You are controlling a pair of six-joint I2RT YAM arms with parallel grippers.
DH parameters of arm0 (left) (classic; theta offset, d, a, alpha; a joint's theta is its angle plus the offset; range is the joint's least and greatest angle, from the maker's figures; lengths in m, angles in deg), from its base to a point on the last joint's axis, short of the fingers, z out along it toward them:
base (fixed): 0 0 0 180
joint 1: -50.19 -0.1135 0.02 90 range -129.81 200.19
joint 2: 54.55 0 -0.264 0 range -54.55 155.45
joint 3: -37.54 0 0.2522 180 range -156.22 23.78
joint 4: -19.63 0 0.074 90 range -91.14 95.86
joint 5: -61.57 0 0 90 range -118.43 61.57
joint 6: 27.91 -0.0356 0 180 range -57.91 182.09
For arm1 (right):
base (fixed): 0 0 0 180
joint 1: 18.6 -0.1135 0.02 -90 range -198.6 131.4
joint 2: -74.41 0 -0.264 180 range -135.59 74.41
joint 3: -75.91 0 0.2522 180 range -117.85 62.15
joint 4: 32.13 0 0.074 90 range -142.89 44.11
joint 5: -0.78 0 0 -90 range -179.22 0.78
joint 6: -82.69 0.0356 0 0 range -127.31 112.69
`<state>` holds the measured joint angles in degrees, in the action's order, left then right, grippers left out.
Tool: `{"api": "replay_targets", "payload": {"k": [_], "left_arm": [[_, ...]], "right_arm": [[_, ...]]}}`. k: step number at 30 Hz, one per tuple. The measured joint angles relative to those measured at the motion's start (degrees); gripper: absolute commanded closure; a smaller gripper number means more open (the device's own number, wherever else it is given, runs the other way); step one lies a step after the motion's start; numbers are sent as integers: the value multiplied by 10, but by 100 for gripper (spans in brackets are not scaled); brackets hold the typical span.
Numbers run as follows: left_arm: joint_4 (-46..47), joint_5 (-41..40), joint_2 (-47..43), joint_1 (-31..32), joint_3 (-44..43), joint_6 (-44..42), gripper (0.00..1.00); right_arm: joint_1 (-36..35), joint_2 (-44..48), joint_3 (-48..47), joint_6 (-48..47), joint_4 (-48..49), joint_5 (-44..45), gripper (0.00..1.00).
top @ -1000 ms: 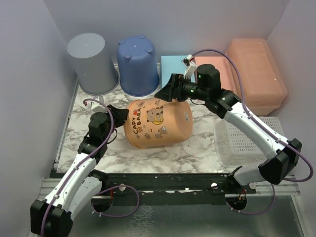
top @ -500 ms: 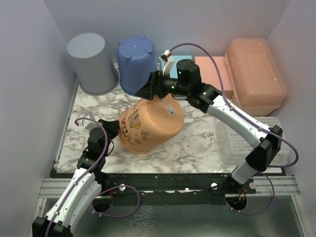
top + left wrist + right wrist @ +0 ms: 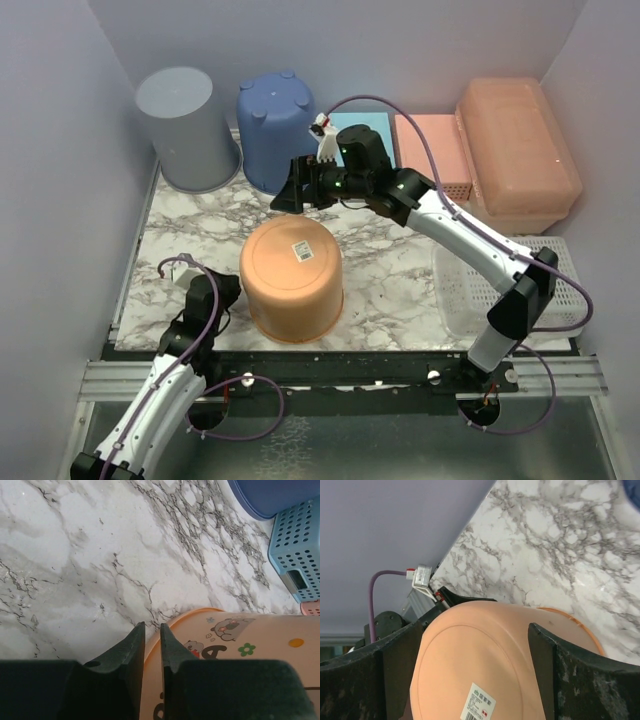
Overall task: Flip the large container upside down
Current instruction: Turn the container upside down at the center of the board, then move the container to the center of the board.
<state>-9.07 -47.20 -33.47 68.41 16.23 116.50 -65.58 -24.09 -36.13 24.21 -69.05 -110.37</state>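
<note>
A peach-orange rectangular box with rounded corners stands at the back right, untouched by either arm. The large container, a round orange bucket (image 3: 292, 275), stands upside down mid-table, base and label up; it also shows in the left wrist view (image 3: 240, 650) and the right wrist view (image 3: 485, 680). My right gripper (image 3: 285, 190) is wide open and empty, above and behind the bucket, whose base shows between its fingers (image 3: 477, 626). My left gripper (image 3: 228, 290) is shut to a thin slit, tips beside the bucket's rim (image 3: 152, 627).
An upturned grey bucket (image 3: 185, 125) and blue bucket (image 3: 278, 125) stand at the back left. A blue perforated basket (image 3: 300, 555) and a pink perforated basket (image 3: 435, 150) sit at the back. A white basket (image 3: 500, 280) is at the right front.
The orange bucket went from lying on its side to standing upside down. My right gripper let go of it and drew back to the left. My left gripper drew back toward the front.
</note>
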Motion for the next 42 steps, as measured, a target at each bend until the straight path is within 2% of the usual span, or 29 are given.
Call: {"api": "replay_targets", "payload": {"k": [2, 4, 5, 11, 14, 19, 23, 28, 32, 38, 41, 42], "left_arm": [[-14, -2, 5, 0, -14, 0, 72], [-25, -6, 15, 0, -34, -1, 56], [-30, -8, 19, 0, -46, -2, 51], [-78, -14, 53, 0, -152, -22, 37], [-92, -14, 78, 0, -205, -41, 33], [-117, 5, 137, 0, -273, -75, 32], [-122, 42, 190, 0, -303, -87, 32], [-101, 94, 257, 0, -312, -82, 32], [-69, 108, 295, -3, -315, -69, 32], [-22, 134, 361, 13, -348, -66, 29], [-6, 136, 385, 18, -361, -69, 24], [-7, 135, 384, 18, -361, -69, 19]], "right_arm": [[0, 20, 0, -13, -16, 32, 6], [0, 52, 10, -25, -27, 74, 5], [0, 77, 22, -31, -30, 98, 5], [0, 288, 182, -55, -23, 185, 5], [1, 394, 286, -58, -17, 172, 8], [0, 492, 417, -48, -13, 57, 16], [-7, 490, 480, -23, -5, -29, 17], [-23, 428, 495, 0, 11, -30, 11], [-27, 388, 465, 30, 2, 56, 5], [-24, 322, 370, 44, 1, 230, 4], [-21, 309, 346, 42, 0, 274, 4], [-21, 312, 346, 40, -1, 288, 4]]}}
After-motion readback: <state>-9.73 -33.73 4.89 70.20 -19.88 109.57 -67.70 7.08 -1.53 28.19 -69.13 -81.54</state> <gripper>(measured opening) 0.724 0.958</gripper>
